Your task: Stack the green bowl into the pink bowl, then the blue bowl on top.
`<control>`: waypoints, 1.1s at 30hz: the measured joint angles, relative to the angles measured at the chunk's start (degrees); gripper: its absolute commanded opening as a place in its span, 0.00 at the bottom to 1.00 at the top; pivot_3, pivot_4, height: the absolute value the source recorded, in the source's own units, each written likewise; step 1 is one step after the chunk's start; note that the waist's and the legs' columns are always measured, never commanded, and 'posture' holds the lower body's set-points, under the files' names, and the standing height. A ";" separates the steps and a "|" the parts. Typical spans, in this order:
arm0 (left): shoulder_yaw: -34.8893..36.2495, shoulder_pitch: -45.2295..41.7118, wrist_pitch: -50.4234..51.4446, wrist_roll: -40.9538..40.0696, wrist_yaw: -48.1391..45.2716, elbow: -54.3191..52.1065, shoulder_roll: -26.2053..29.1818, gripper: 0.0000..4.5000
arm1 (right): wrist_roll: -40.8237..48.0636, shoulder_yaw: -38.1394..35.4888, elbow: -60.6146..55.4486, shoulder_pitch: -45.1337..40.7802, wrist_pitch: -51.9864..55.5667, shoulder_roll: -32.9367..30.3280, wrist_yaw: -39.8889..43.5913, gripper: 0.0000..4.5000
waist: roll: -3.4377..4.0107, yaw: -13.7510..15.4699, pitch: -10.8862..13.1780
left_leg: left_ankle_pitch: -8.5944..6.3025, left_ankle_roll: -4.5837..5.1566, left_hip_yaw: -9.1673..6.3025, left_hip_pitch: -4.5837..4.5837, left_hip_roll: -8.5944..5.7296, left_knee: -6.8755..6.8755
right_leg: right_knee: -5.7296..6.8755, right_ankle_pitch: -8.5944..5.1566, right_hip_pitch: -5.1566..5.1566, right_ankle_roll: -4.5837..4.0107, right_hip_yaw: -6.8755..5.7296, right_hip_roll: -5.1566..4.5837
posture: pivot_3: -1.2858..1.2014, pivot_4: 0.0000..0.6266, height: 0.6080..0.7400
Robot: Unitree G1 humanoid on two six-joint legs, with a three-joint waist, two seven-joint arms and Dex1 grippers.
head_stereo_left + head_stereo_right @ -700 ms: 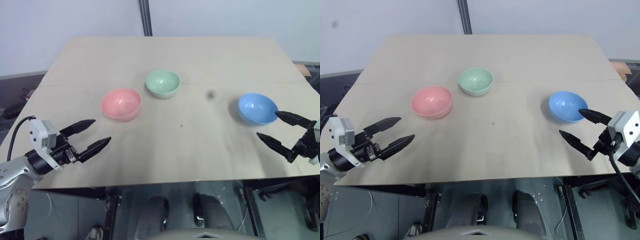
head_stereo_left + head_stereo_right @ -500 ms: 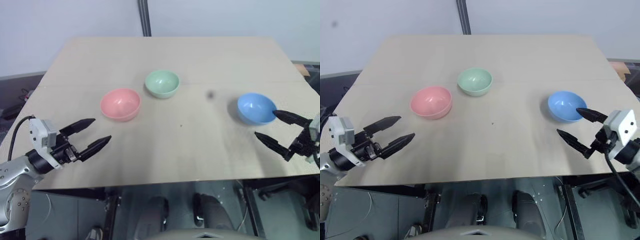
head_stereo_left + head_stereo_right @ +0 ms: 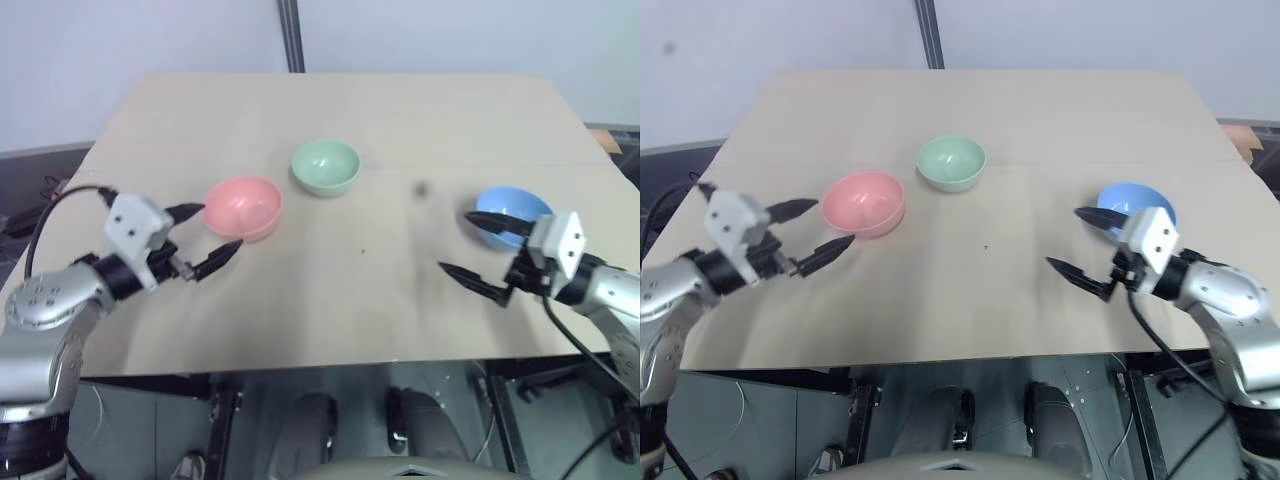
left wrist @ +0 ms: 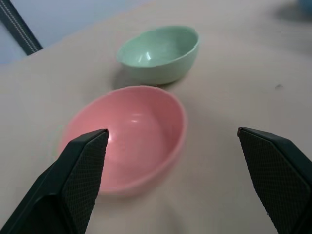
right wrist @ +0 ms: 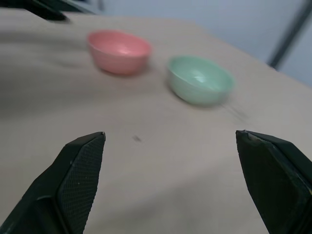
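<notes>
Three bowls stand upright and apart on the table: the pink bowl [image 3: 242,208] at the left, the green bowl [image 3: 325,166] just behind it to the right, and the blue bowl [image 3: 510,213] far right. My left gripper [image 3: 221,226] is open at the pink bowl's left side, one fingertip near its rim, holding nothing. In the left wrist view the pink bowl [image 4: 126,134] sits between the spread fingers with the green bowl [image 4: 158,53] beyond. My right gripper [image 3: 453,240] is open just left of the blue bowl, pointing toward the green bowl [image 5: 200,80], its upper finger crossing the blue bowl's front.
The light wooden table [image 3: 360,110] has bare surface in the middle and at the back. A small dark mark [image 3: 421,188] lies between the green and blue bowls. A grey pole [image 3: 291,35] rises behind the far edge. The front edge runs close below both grippers.
Both arms have swung inward over the table. The left gripper has come up to the pink bowl; the right has moved left, past the blue bowl's front. The bowls have not moved.
</notes>
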 measured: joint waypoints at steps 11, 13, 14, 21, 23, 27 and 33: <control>-25.66 -17.65 3.80 18.16 -7.95 4.12 5.30 0.47 | -4.40 6.64 1.91 -5.93 -1.39 4.62 -1.15 1.00 | -0.03 0.04 0.17 | 0.01 -0.01 0.11 -0.29 -0.11 -0.07 | -0.03 0.24 -0.25 0.03 0.11 -0.02 | 0.52 0.24 1.00; -26.17 -18.96 4.03 18.70 -8.52 5.04 4.96 0.31 | -4.73 6.63 1.90 -5.83 -1.45 4.66 -1.38 1.00 | -0.07 0.03 0.19 | 0.01 -0.01 0.11 -0.27 -0.10 -0.06 | -0.01 0.23 -0.24 0.06 0.11 -0.01 | 0.52 0.24 1.00; -26.51 -19.87 4.21 18.91 -9.12 5.92 4.47 0.24 | -4.89 6.58 1.82 -5.42 -1.48 4.67 -1.81 1.00 | -0.07 0.01 0.19 | 0.01 -0.01 0.13 -0.24 -0.10 -0.06 | 0.01 0.20 -0.23 0.10 0.12 -0.01 | 0.52 0.24 1.00; -27.02 -21.17 4.61 17.23 -15.06 6.97 3.28 0.01 | -5.78 6.08 0.58 -1.72 -1.58 4.68 -4.28 1.00 | -0.07 -0.01 0.19 | 0.01 -0.01 0.13 -0.22 -0.08 -0.02 | 0.06 0.17 -0.22 0.17 0.13 -0.01 | 0.52 0.24 1.00; -26.35 -21.10 4.17 13.95 -18.34 4.64 3.18 0.01 | -6.05 5.35 0.11 -0.69 -1.57 4.67 -5.08 1.00 | -0.08 -0.01 0.20 | 0.01 -0.01 0.12 -0.24 -0.08 0.00 | 0.05 0.18 -0.22 0.15 0.13 -0.02 | 0.52 0.24 1.00; -26.12 -20.96 -0.20 9.02 -24.65 -1.02 2.11 0.01 | -6.54 3.95 -0.69 0.63 -1.58 4.62 -6.61 1.00 | -0.08 0.04 0.19 | 0.02 -0.01 0.13 -0.23 -0.10 0.03 | 0.06 0.25 -0.20 0.04 0.14 -0.03 | 0.52 0.24 1.00; -32.83 -26.58 -7.95 11.95 -28.76 2.58 -5.10 0.01 | -7.11 2.93 -1.58 1.94 -1.54 4.56 -8.24 1.00 | -0.08 0.15 0.19 | 0.01 0.01 0.04 -0.14 -0.12 0.26 | 0.10 0.13 0.01 0.16 0.07 0.03 | 0.52 0.24 1.00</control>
